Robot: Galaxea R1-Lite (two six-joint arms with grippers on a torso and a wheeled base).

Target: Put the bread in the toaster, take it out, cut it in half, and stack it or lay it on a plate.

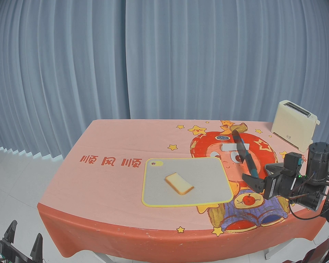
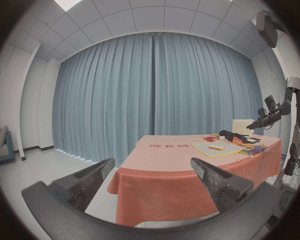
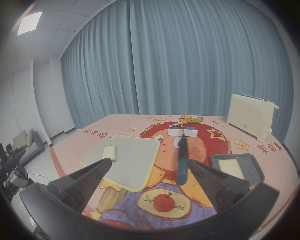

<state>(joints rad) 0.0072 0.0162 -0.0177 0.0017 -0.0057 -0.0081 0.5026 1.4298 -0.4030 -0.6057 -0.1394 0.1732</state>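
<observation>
2 grippers gape empty, left gripper nearest and well apart, right gripper by the tray holding 1 bread piece, 2nd bread piece left on the cutting board, knife beside, toaster behind: toasting and cutting look done, plating half.

Blue-grey pleated curtain spans upper half of head frame, edge to edge, hanging to floor. Pale glossy tiled floor at lower left. Counter under orange-pink printed cloth, centre to right. White grid-tile ceiling with lit panel. White wall beside curtain, dark skirting. Sofa with cushion against it.
</observation>
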